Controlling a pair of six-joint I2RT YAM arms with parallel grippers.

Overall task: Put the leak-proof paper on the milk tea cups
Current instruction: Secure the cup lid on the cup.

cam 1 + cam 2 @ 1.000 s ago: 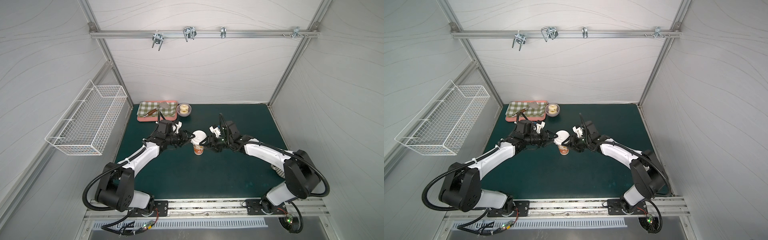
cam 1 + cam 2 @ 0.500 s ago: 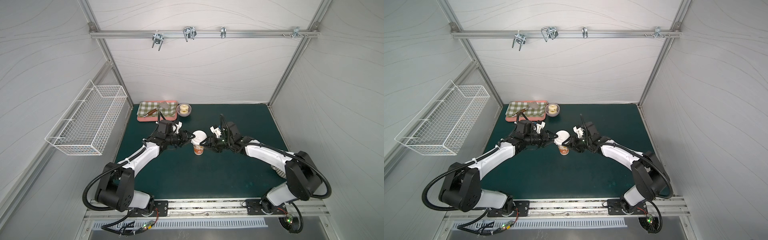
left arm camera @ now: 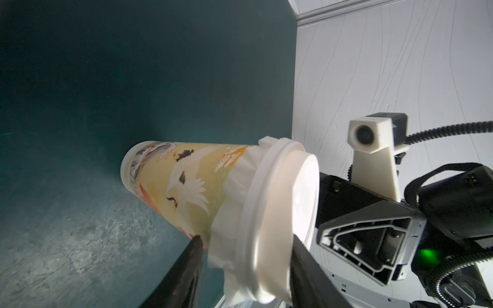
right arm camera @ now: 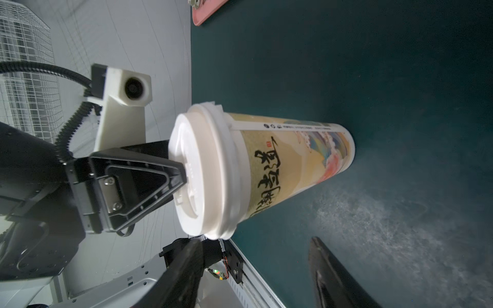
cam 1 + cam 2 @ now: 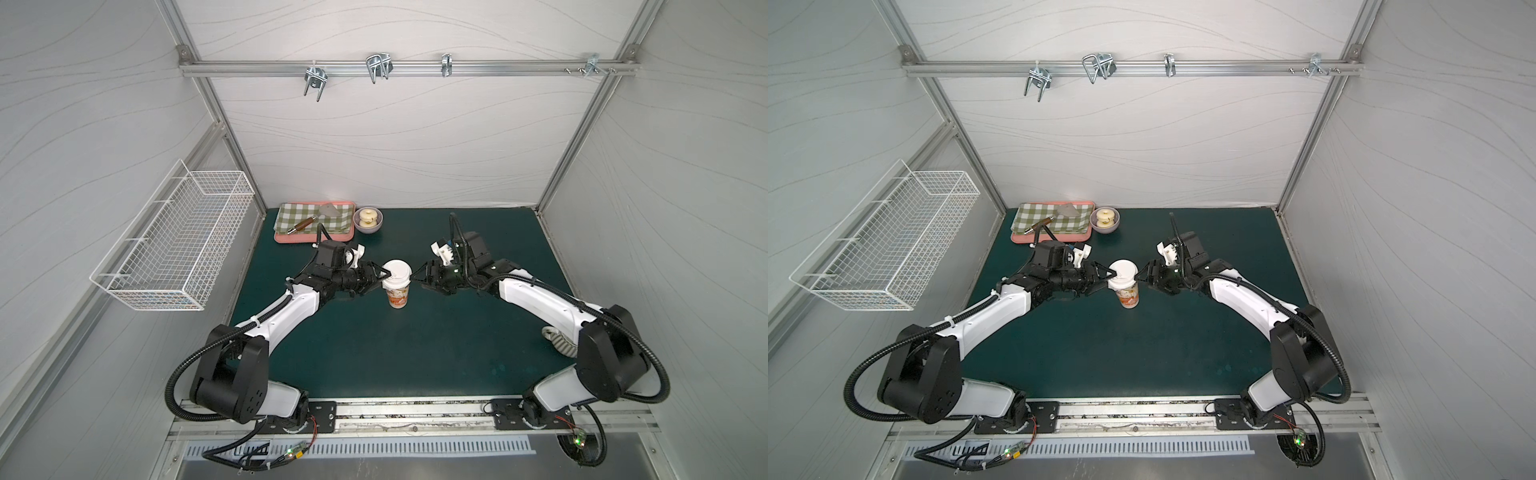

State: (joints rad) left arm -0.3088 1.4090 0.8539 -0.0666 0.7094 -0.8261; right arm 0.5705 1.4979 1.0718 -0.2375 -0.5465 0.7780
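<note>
Now the milk tea cup point(image 5: 397, 296) carries leak-proof paper point(image 3: 234, 186) under a domed lid point(image 5: 397, 271); left gripper point(image 5: 384, 277) seems clamped on the lid, right gripper point(image 5: 417, 279) gapes.

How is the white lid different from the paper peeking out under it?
The lid is smooth and keeps a firm round shape; the paper is thin and crinkly. The lid caps the mouth of the cup; the paper sits beneath it, only its edge showing as a frill down the side. The lid's rim is even; the paper's edge is ragged. Both are white and on the same cup.
</note>
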